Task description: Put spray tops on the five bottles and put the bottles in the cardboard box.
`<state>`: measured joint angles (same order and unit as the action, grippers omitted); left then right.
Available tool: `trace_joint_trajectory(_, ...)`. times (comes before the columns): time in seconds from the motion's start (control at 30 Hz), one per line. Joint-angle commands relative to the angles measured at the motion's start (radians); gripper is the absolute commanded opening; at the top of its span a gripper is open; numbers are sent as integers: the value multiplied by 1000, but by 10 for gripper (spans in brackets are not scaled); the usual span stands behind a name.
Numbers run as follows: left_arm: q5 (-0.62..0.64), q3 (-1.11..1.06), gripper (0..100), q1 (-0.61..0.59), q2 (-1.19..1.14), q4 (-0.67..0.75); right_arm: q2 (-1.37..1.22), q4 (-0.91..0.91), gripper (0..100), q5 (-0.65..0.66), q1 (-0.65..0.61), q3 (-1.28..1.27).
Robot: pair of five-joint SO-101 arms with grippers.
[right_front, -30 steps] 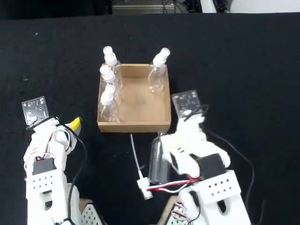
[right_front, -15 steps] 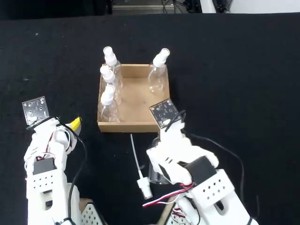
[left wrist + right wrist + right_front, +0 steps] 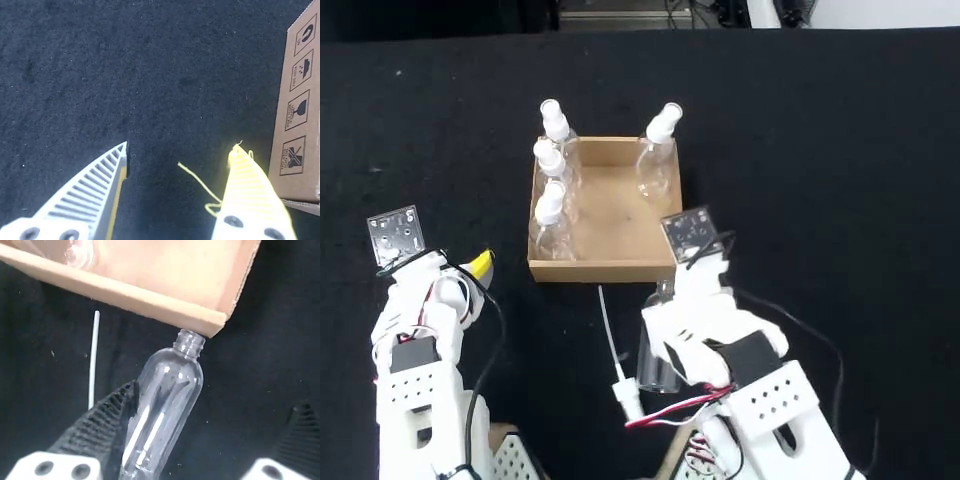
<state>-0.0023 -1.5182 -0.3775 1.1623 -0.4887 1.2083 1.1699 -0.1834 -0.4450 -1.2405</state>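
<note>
Step in hand: we judge this to be the pick-up of the last bottle, ahead of capping it.
Task's thing: the clear uncapped plastic bottle (image 3: 167,390) lies on its side on the black table (image 3: 840,150), at 6 o'clock of the brown cardboard box (image 3: 607,268). Its open neck points to 12 o'clock, just beside the box's near wall.
Right gripper (image 3: 217,396): over the bottle, its ribbed fingers (image 3: 100,425) spread wide and gripping nothing. The bottle lies close against one finger and well apart from the other.
Left gripper (image 3: 180,146): at 8 o'clock of the box, low over bare table. Its fingers (image 3: 245,185) are spread with nothing between them.
Spray top: the white spray top with a long dip tube (image 3: 627,398) lies flat at 9 o'clock of the bottle, just beside it, tube toward 12 o'clock.
Doing it well: we would centre the bottle between the fingers before closing and grip mid-body. The squeeze should be light, since thin plastic may buckle or roll. The neck must stay free for the tube, and the lift must clear the box wall.
Box contents: three clear capped bottles (image 3: 549,175) stand along the 9 o'clock wall. A fourth clear capped bottle (image 3: 656,160) stands in the 1 o'clock corner.
Progress: four of five appear done.
</note>
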Motion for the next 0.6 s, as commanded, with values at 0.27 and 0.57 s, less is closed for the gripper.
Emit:
trace_joint_trajectory(0.27,-12,7,288,15,15,18,-361,43,394,-66,-5,216)
trace_joint_trajectory(0.57,-12,7,288,15,15,18,-483,-3,394,-69,-69,216)
